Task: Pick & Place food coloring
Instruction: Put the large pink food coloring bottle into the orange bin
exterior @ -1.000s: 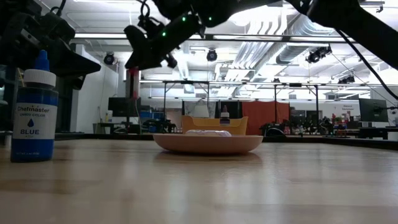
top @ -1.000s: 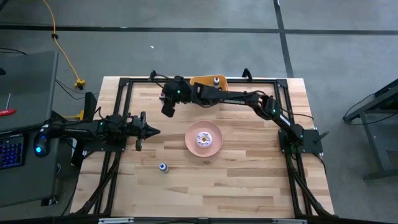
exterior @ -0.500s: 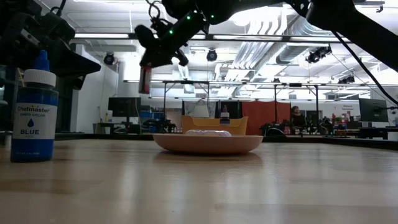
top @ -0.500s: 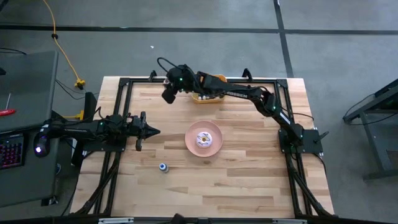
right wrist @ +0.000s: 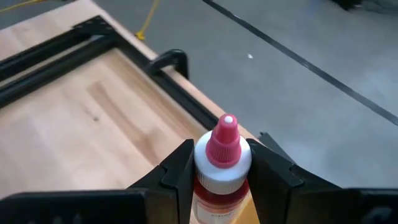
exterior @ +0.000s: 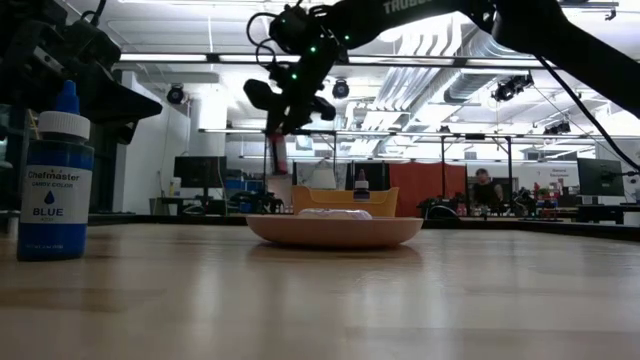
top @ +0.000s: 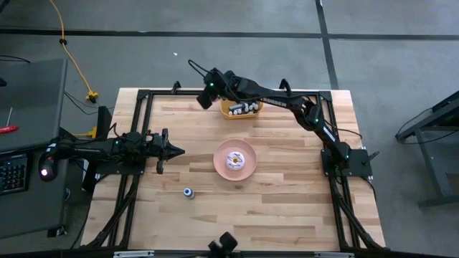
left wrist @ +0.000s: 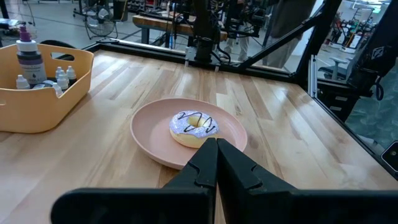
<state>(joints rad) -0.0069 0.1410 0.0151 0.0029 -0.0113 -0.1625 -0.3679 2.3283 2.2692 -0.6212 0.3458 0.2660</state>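
Note:
A food coloring bottle with a red cap [right wrist: 223,144] is held high above the table's far edge by my right gripper [top: 206,98], just left of the orange bin [top: 241,108]. The bin holds several small bottles [left wrist: 60,78]. A blue food coloring bottle [top: 188,192] stands upright on the table near the left front, and looms large in the low view [exterior: 54,180]. My left gripper [top: 174,151] waits shut at the table's left, pointing level at the pink plate [top: 219,168]. My right gripper pinches the red-capped bottle between its two fingers [right wrist: 178,173], at the white collar [right wrist: 219,175] just under the cap. The bottle stands upright across the fingers, its cap sticking up above them. It is lifted clear and hangs below the gripper [exterior: 277,152].
The pink plate [left wrist: 149,134] with a white iced doughnut [top: 234,160] sits mid-table. Black frame rails [top: 143,107] run along the table's left, far and right edges. Bare wood lies at the front. People stand in the room beyond the table.
My right gripper has carried the red-capped bottle toward the table's far edge and to the right, closer to the orange bin. It has rolled and tipped to point more steeply down. The bottle has stayed clear of the table.

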